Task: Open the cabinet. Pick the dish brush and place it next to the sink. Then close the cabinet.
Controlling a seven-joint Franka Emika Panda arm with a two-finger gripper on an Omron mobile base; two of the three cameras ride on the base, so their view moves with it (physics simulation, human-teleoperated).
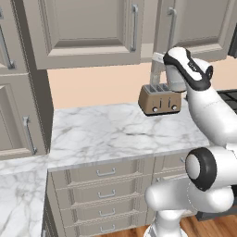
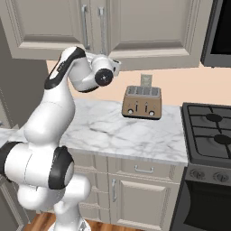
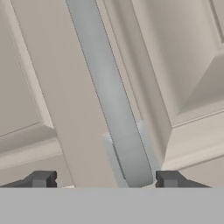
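Hand view shows the gripper (image 3: 104, 178) with its two dark finger tips spread wide, one on each side of a silver bar handle (image 3: 109, 100) of the cabinet (image 3: 39, 78), not pinching it. Both cabinet doors look shut. From the right base view, the arm's hand is raised near the lower edge of the cabinet (image 2: 135, 27). A toaster (image 2: 142, 103) stands on the marble counter (image 2: 113, 133), beside a stove (image 2: 212, 131).
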